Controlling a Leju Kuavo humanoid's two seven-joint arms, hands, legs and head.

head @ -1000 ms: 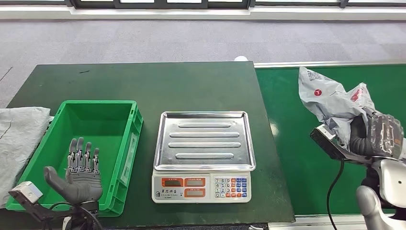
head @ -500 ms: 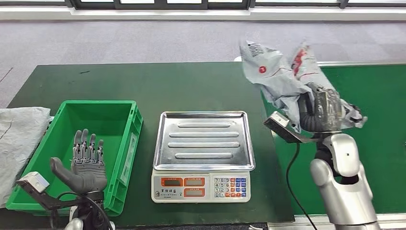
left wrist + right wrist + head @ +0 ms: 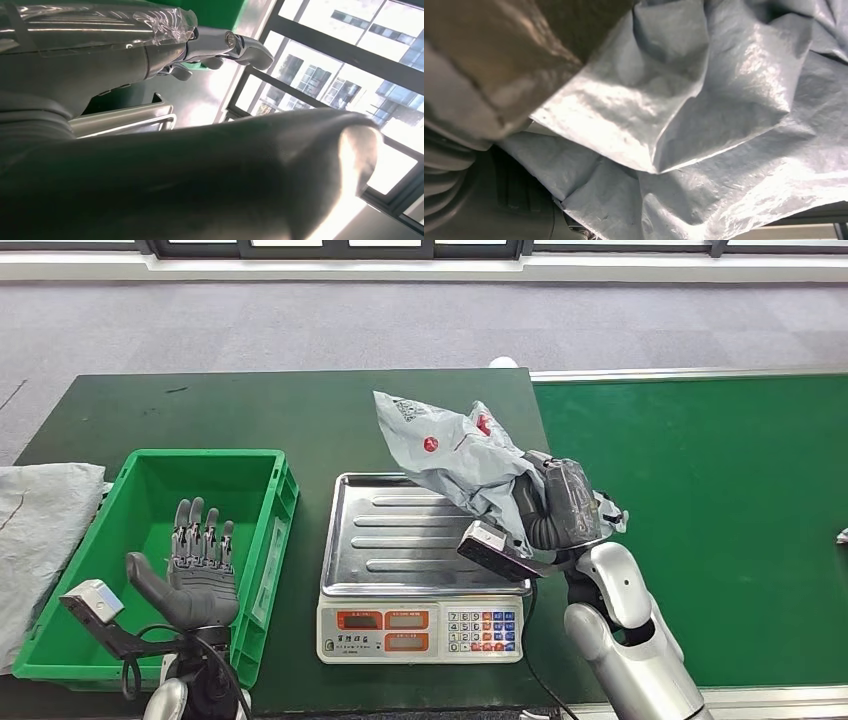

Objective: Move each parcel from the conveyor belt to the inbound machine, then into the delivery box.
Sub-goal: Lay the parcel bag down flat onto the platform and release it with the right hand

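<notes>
Right robot hand (image 3: pixel 560 505) grips grey parcel (image 3: pixel 455 455) above scale (image 3: pixel 425 540); left robot hand (image 3: pixel 195 575) hovers, fingers spread, over green bin (image 3: pixel 150 475).

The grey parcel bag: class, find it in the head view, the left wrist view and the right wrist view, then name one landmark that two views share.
Head view: the grey parcel bag is centre, held by the right hand above the scale's steel tray.
Left wrist view: not in it.
Right wrist view: the bag covers most of the picture, crumpled, beside the hand.
Shared landmark: the steel tray, also in the left wrist view.
</notes>
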